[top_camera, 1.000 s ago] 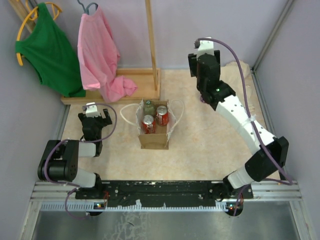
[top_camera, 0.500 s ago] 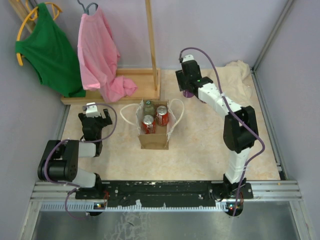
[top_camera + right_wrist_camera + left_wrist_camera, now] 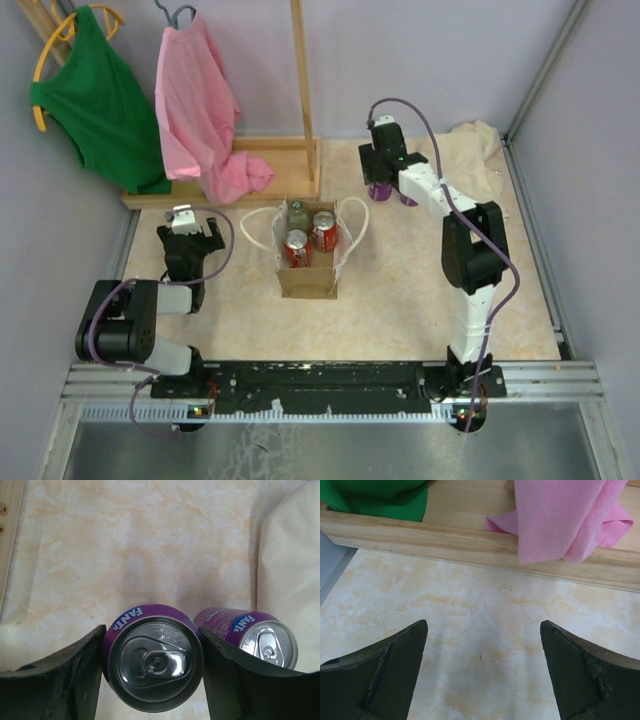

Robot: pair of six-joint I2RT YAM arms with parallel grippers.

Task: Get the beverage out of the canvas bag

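The tan canvas bag (image 3: 308, 270) with white loop handles stands open mid-table. It holds two red cans (image 3: 298, 247) and a green-capped bottle (image 3: 297, 213). My right gripper (image 3: 380, 178) is beyond the bag to the right. Its jaws press both sides of an upright purple Fanta can (image 3: 152, 665), so it is shut on that can, low at the table. A second purple Fanta can (image 3: 260, 635) stands just to its right, also visible from the top (image 3: 408, 197). My left gripper (image 3: 190, 238) is open and empty left of the bag; its fingertips (image 3: 405, 650) hover over bare table.
A wooden rack base (image 3: 250, 170) runs along the back left, also in the left wrist view (image 3: 470, 542). A pink shirt (image 3: 200, 110) and a green shirt (image 3: 100, 100) hang on it. A cream cloth (image 3: 478, 140) lies in the back right corner, close to the purple cans (image 3: 292, 555).
My right arm has swung left from the back right and come down with the purple can, beside the second purple can. The left arm and the bag have not moved.
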